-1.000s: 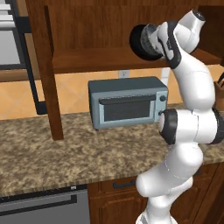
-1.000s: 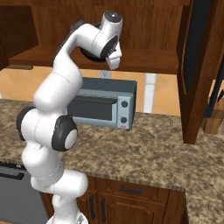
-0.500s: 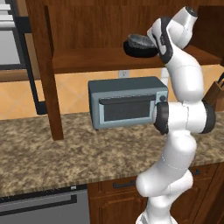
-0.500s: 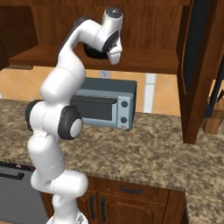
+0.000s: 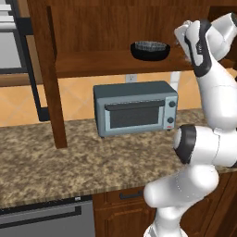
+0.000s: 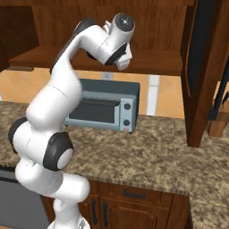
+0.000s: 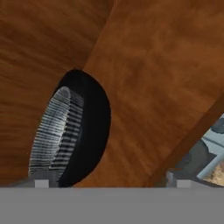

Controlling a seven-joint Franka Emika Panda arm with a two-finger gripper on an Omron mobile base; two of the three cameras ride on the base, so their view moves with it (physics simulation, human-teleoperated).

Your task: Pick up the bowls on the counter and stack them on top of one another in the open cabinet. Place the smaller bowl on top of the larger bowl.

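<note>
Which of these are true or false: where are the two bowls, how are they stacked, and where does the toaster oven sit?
1. The larger bowl rests on the shelf of the open cabinet. True.
2. The smaller bowl lies on the counter beside the toaster oven. False: it sits nested inside the larger bowl on the shelf.
3. The toaster oven stands on the counter below the shelf. True.
4. The black bowl sits on top of the grey one. False: the grey ribbed bowl is inside the black one.
5. The toaster oven's door hangs open. False: it is closed.
</note>
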